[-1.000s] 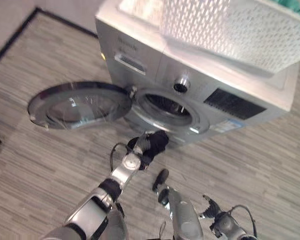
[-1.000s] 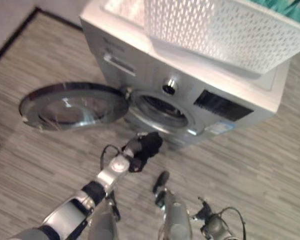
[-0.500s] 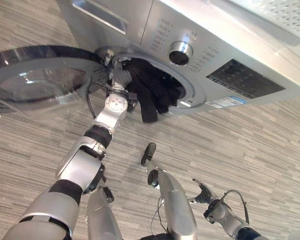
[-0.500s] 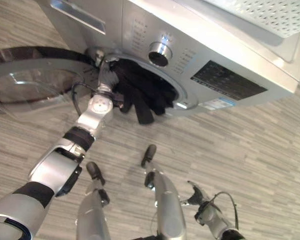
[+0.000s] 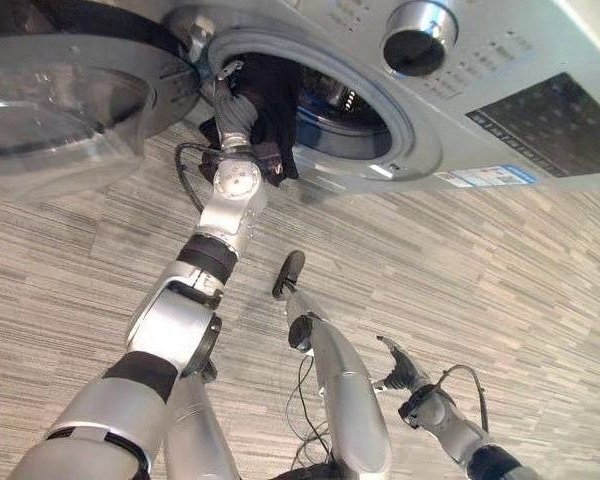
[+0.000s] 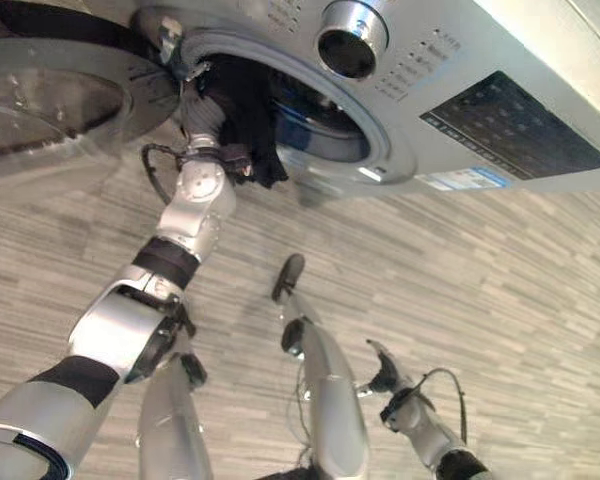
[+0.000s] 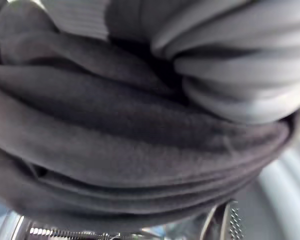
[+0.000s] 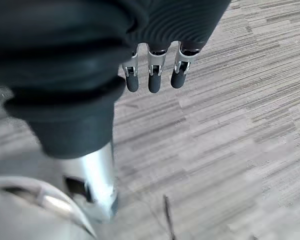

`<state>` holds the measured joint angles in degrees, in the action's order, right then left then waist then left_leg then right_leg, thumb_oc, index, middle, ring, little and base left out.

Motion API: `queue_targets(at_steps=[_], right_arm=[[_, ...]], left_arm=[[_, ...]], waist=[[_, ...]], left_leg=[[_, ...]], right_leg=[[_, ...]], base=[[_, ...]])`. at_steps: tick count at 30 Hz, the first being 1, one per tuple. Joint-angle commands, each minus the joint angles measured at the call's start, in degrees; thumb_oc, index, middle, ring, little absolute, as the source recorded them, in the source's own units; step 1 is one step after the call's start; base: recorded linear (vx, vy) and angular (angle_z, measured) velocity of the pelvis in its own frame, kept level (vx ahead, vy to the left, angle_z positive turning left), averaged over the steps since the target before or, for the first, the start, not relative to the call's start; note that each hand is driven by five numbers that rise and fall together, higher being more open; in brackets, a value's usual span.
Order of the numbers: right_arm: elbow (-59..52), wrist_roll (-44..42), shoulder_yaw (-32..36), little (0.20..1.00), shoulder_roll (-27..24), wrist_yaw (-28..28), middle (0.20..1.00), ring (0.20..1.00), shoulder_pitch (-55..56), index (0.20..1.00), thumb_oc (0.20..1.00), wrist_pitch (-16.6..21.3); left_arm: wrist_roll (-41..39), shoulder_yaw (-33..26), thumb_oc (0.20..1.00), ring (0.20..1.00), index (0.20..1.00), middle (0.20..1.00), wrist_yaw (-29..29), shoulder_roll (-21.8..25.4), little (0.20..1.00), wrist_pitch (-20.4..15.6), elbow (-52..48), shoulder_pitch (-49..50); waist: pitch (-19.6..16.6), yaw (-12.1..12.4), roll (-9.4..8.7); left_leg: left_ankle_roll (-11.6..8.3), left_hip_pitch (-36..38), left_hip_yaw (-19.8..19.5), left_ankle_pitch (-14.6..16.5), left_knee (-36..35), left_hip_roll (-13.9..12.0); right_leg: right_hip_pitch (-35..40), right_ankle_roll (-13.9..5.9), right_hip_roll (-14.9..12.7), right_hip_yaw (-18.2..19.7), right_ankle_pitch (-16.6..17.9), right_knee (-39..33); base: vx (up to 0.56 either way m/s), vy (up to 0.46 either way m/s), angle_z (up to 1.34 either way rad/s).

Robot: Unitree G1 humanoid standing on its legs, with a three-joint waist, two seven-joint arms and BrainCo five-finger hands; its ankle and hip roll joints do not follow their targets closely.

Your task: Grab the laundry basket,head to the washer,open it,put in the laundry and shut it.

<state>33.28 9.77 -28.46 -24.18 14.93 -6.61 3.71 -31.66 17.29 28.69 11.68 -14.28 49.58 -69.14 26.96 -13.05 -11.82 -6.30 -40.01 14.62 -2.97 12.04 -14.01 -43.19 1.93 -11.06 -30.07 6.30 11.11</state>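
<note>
The silver washer stands with its round door swung open to the left. My left hand is at the left rim of the drum opening, shut on a dark garment. Part of the cloth hangs over the rim and the rest reaches into the drum. In the left wrist view the bunched dark cloth lies right against the hand, with the grey door seal beside it. My right hand hangs low near the floor, open and holding nothing, its fingers straight.
A chrome knob and a dark display panel sit on the washer's front above the opening. Grey striped plank floor stretches in front of the machine.
The camera has moved closer to the washer front. My left hand has pushed the dark garment deeper into the drum, so less cloth hangs outside. The right hand stays low.
</note>
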Motion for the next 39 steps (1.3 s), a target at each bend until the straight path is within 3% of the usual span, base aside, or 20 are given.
queue_targets(at_steps=[1, 4, 9, 16, 19, 27, 29, 33, 39], right_arm=[[-5.9, -0.6, 1.7, 1.000, -2.9, 1.7, 1.000, 1.000, 2.4, 1.000, 1.000, 1.0], [-6.3, 0.7, 2.2, 1.000, -3.7, 1.8, 1.000, 1.000, 4.2, 1.000, 1.000, 0.0], [-5.0, 0.3, 4.0, 1.000, -3.6, 2.3, 1.000, 1.000, 5.8, 1.000, 1.000, -0.1], [-9.1, 0.4, 7.1, 1.000, -5.3, 3.3, 1.000, 1.000, 7.8, 1.000, 1.000, 0.1], [-12.2, 0.9, 8.0, 1.000, -6.5, 4.1, 1.000, 1.000, 8.1, 1.000, 1.000, 0.3], [-16.0, 1.2, 9.2, 1.000, -9.9, 5.5, 1.000, 1.000, 10.3, 1.000, 1.000, 0.3], [-16.7, 0.9, 10.5, 1.000, -10.8, 6.8, 1.000, 1.000, 11.2, 1.000, 1.000, -0.1], [-18.2, 0.9, 11.6, 1.000, -11.2, 8.0, 1.000, 1.000, 12.9, 1.000, 1.000, -0.2], [-20.4, -0.2, 11.2, 1.000, -10.7, 9.2, 1.000, 1.000, 13.2, 1.000, 1.000, 0.5]], left_arm=[[-2.7, -1.2, 0.200, 0.200, 0.200, 0.200, 0.4, -2.5, 0.200, -4.9, -1.2, -6.9], [-11.5, -3.9, 0.200, 0.200, 0.200, 0.200, 0.0, -3.2, 0.200, -7.5, -0.5, -9.7], [-18.3, -7.1, 0.200, 0.200, 0.200, 0.200, 0.1, -2.8, 0.200, -9.8, -1.6, -11.1], [-25.9, -12.3, 0.200, 0.200, 0.200, 0.200, 2.4, 1.4, 0.200, -13.5, -1.0, -15.3], [-28.7, -15.3, 0.200, 0.200, 0.200, 0.200, 3.3, 3.7, 0.200, -16.6, -2.8, -16.7], [-26.8, -15.5, 0.200, 0.200, 0.200, 0.200, 5.6, 0.4, 0.200, -19.5, -9.3, -16.7], [-25.2, -13.8, 0.200, 0.200, 0.200, 0.200, 5.7, -3.6, 0.200, -20.4, -14.1, -15.9], [-22.2, -10.6, 0.200, 0.200, 0.200, 0.200, 5.5, -8.8, 0.200, -20.1, -18.5, -14.8], [-20.9, -10.4, 0.200, 0.200, 0.200, 0.200, 6.1, -9.7, 0.200, -19.4, -16.9, -14.0]], waist=[[-4.5, -1.0, 1.00], [-5.9, -1.9, 1.98], [-7.3, -3.2, 2.81], [-7.6, -4.9, 1.82], [-7.1, -5.8, 1.50], [-5.1, -7.1, 0.65], [-3.9, -7.6, 0.70], [-2.6, -8.1, 0.71], [-2.0, -8.8, -0.75]], left_leg=[[-1.28, -10.2, -1.5, 0.8, 4.5, -1.2], [-0.48, -13.9, -2.6, 2.6, 10.0, -2.1], [0.33, -17.2, -2.6, 5.9, 17.9, -4.7], [0.85, -22.1, -0.8, 10.4, 27.7, -9.4], [0.92, -22.7, 0.3, 12.0, 30.3, -11.5], [1.98, -21.3, 2.0, 15.4, 34.3, -14.0], [2.15, -21.3, 2.1, 16.0, 35.0, -14.6], [1.66, -21.4, 2.0, 16.2, 34.9, -15.3], [1.26, -23.0, 0.5, 17.1, 37.2, -17.9]], right_leg=[[-2.9, -8.29, -1.7, 6.4, -2.7, -0.3], [-7.1, -6.96, -1.5, 8.4, -4.9, 4.9], [-12.3, -5.39, -1.6, 10.7, -7.0, 12.3], [-18.0, -5.75, 0.6, 12.6, -7.5, 16.3], [-19.1, -6.45, 2.4, 13.0, -7.1, 15.7], [-20.2, -6.85, 5.8, 14.8, -6.7, 14.6], [-20.9, -6.55, 6.3, 15.1, -7.0, 14.8], [-21.8, -6.41, 6.9, 15.0, -7.4, 14.5], [-23.5, -6.13, 9.1, 14.2, -7.2, 14.4]], base=[[0.01, -0.027, -0.06], [0.02, -0.027, -0.10], [0.02, 0.007, -0.10], [0.01, 0.034, -0.38], [0.06, 0.046, -0.38], [0.07, -0.018, -0.35], [0.07, -0.047, -0.21], [0.05, -0.082, 0.00], [0.03, -0.060, -0.04]])
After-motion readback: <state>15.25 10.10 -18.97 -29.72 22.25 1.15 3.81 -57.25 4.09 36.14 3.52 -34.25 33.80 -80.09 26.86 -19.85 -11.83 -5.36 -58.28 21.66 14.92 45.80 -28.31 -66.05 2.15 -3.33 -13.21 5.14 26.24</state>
